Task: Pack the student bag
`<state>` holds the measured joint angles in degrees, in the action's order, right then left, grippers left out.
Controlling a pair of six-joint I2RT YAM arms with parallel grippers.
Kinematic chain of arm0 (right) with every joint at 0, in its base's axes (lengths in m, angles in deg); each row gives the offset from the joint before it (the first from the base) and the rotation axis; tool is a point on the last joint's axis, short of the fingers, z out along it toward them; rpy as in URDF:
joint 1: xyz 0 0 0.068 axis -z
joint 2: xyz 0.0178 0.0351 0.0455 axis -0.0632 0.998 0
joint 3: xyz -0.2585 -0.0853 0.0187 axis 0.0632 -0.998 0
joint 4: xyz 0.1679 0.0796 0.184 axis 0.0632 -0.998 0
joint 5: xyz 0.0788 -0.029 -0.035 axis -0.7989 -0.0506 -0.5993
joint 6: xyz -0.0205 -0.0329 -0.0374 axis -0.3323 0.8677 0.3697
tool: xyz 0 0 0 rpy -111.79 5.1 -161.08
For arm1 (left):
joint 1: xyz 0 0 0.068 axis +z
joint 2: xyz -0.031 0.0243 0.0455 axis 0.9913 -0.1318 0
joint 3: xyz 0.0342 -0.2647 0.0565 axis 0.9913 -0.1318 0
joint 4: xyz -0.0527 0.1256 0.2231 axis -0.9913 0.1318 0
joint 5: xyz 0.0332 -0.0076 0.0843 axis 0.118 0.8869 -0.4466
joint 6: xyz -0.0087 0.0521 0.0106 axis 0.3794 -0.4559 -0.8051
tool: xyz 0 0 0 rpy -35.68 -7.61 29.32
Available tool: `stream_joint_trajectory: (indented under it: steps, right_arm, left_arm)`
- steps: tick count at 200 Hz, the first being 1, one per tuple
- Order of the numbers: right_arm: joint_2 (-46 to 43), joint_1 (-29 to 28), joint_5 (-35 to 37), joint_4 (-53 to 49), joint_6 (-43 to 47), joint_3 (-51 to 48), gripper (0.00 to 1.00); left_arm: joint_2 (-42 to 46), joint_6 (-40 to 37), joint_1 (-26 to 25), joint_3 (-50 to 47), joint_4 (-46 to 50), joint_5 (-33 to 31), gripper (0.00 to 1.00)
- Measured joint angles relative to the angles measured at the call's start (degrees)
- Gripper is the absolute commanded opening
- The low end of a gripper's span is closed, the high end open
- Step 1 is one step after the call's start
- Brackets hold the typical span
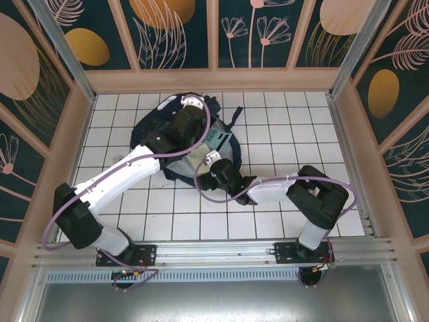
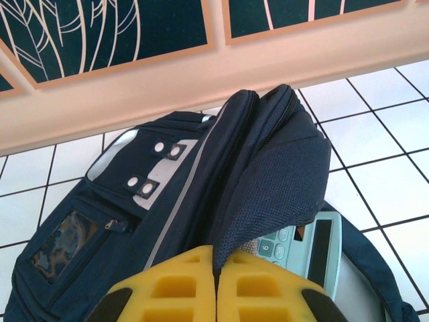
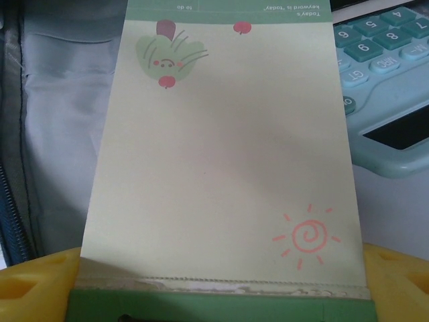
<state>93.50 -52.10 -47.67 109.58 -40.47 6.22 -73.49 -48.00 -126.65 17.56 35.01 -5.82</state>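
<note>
Student bag [image 1: 149,127] lies flat on the white tiled surface [image 1: 281,127], toward the far wall and a little left of the middle, with both arms reaching over it. In the left wrist view the bag [image 2: 201,174] is navy blue with a thin white stripe [image 2: 177,208] running along it, a grey-white patch [image 2: 157,171] with dark snaps near the top and a small clear window pocket [image 2: 64,241] on the front. One flap of the bag stands up, and its lower edge goes down into the seam between the two yellow fingers [image 2: 167,292] of the left end effector [image 2: 216,292]. These fingers are pressed together and pinch this fabric.

Inside the opening, the right wrist view shows the light grey lining [image 3: 60,134] and a blue zipper [image 3: 10,208] at the left edge. A pale green notepad [image 3: 224,168] lies over the lining — it has a red spiral sun drawn in one corner and a green band at each end. The right end effector [image 3: 214,278] grips the notepad by its near end: the yellow fingers [image 3: 37,285] stand wide apart, one on each side of the pad.

Just beside the notepad, on its right, is a light teal calculator [image 3: 389,87] with its keys and dark display visible. From the left wrist the calculator [image 2: 322,245] is partly under the raised flap.

Around the surface stand dark walls [image 1: 174,33] with leaf patterns in a pale frame.
</note>
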Motion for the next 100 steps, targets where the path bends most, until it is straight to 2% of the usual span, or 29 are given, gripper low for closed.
stream_joint_trajectory:
  steps: [67, 83, 100]
  right_arm:
    - [-2.3, -0.5, -1.2, -2.7, 1.3, -1.4, 0.79]
    - [-3.1, -0.6, -1.2, -4.0, 1.6, -1.4, 0.91]
    - [-3.8, -0.6, -1.2, -5.0, 2.3, -1.4, 0.95]
  left_arm:
    - [0.5, 0.0, 0.1, -0.5, -0.1, 0.9, 0.00]
    - [0.5, 0.0, 0.1, -0.5, -0.1, 1.1, 0.00]
    - [0.5, 0.0, 0.1, -0.6, -0.1, 1.2, 0.00]
